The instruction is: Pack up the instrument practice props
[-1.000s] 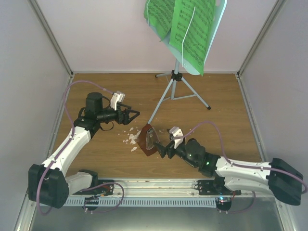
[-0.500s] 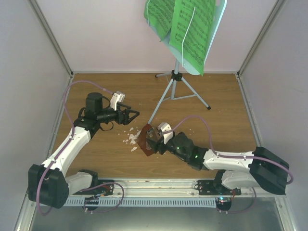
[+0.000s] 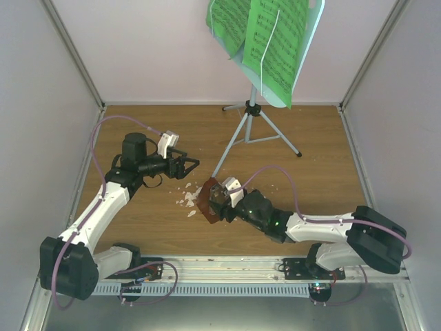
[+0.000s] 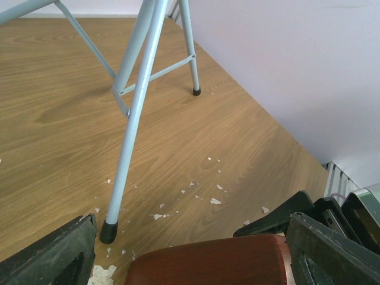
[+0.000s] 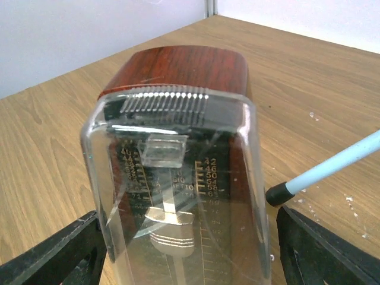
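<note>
The reddish-brown and clear pyramid metronome stands upright on the wooden table. My right gripper is open, with one finger on each side of it and a gap on both sides; the right wrist view shows the metronome between the jaws of the right gripper. My left gripper is open and empty, just up and left of the metronome, whose top shows low in its view. The pale blue music stand stands at the back on silver tripod legs and holds the green sheet-music pages.
Small white crumbs lie left of the metronome and by the stand's near leg foot. That leg ends close beside my right gripper's finger. White walls enclose the table on three sides.
My right arm has reached left, so its open fingers now stand on either side of the metronome. The left arm, the stand and the pages have not moved.
</note>
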You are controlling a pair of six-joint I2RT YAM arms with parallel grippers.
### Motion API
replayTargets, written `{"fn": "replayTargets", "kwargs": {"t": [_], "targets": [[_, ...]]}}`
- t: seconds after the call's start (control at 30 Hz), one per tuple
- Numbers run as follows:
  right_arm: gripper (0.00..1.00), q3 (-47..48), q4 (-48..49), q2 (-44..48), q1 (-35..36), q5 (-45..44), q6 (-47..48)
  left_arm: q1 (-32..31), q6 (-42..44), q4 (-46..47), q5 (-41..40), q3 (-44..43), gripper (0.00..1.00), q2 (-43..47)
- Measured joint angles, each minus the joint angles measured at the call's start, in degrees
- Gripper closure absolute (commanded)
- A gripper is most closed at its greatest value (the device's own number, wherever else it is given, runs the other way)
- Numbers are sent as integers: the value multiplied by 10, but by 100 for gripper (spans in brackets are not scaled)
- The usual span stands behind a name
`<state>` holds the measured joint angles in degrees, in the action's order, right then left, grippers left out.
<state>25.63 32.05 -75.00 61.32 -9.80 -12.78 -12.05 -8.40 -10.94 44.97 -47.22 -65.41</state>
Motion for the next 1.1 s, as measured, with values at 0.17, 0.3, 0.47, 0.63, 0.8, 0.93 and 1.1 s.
{"fn": "replayTargets", "kwargs": {"t": [0.17,0.3,0.47,0.63,0.8,0.93,1.1], "targets": [[29,0,5,0,0,0,3,0,0,0,0,0,12,1],[34,-5,10,9,0,-2,4,0,0,0,0,0,12,1],[40,-11,19,14,0,-1,3,0,0,0,0,0,12,1],[43,-12,24,14,0,0,3,0,0,0,0,0,12,1],[44,-17,28,16,0,5,6,1,0,0,0,0,12,1],[46,-20,28,21,0,7,13,1,0,0,0,0,12,1],[46,-22,26,29,2,7,20,1,0,0,0,0,12,1]]}}
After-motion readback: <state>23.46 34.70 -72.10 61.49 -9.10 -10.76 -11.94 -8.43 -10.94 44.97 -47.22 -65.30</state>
